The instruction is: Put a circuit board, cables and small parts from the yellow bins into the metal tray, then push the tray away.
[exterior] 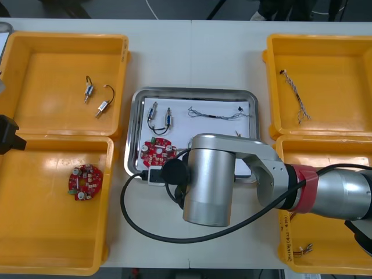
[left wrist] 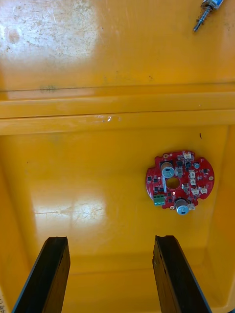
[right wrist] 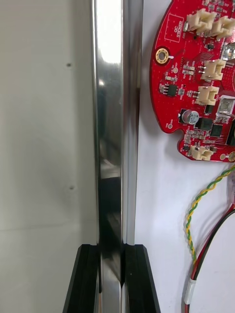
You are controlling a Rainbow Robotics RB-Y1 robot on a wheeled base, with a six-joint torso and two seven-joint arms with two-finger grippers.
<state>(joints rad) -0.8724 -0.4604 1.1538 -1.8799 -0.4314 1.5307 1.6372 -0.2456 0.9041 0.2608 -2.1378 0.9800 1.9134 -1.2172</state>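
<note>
**Front view.**
- Metal tray [exterior: 132, 128]: centre of table [exterior: 192, 52], between the yellow bins.
- In the tray: red circuit board [exterior: 157, 152] at near-left corner; two small metal parts w/ black leads [exterior: 161, 115] beyond it; blue-white cable [exterior: 218, 113] along far side.
- Right arm [exterior: 261, 168]: lay across tray's near edge.
- Left arm [exterior: 7, 136]: at left edge of table, by the join of the two left bins.
- Far-left bin [exterior: 35, 52]: two loose metal parts [exterior: 96, 99].
- Near-left bin [exterior: 35, 232]: spare board [exterior: 85, 180].
- Far-right bin [exterior: 325, 52]: twisted cable [exterior: 296, 96].
- Near-right bin [exterior: 325, 258]: short red-yellow wire [exterior: 302, 250].

**Right wrist view.**
- Right gripper [right wrist: 113, 279]: jaws clamped on tray's shiny rim, one finger [right wrist: 88, 281] outside over the table, the other inside.
- Circuit board lay on white tray floor just inside the rim.
- Yellow-twist cable [right wrist: 193, 220]: beside the board, nearer the fingers.

**Left wrist view.**
- Left gripper [left wrist: 112, 274]: jaws wide apart, holding nothing, hanging over near-left bin.
- Spare board lay flat on bin floor beyond the fingertips, clear of both.
- One metal part showed in the bin past the divider.
</note>
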